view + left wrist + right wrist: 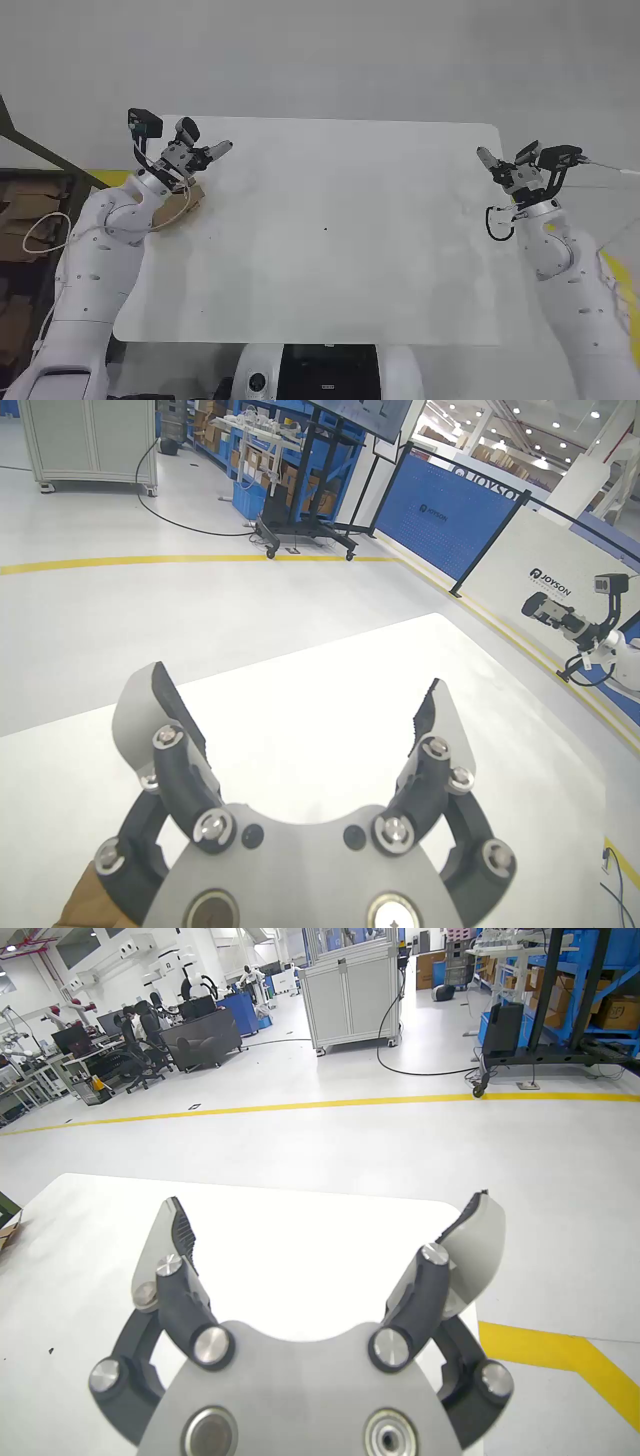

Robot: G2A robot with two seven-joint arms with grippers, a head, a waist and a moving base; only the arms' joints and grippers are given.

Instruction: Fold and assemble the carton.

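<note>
Left gripper hangs over the far left part of the table, fingers spread wide with nothing between them. Just beneath its wrist lies the carton, brown cardboard at the table's left edge. The arm covers most of it, so I cannot tell its long axis or which way it points. No print can be made out on the part that shows.

Right gripper is at the table's far right edge, well apart from the carton, fingers likewise splayed and empty.

Beyond the table, a blue fence panel and a white panel each carry a logo with a word beside it. A yellow line runs across the floor. Left of the table stands a dark rack with more cardboard. A small dark speck sits near the table's middle.
</note>
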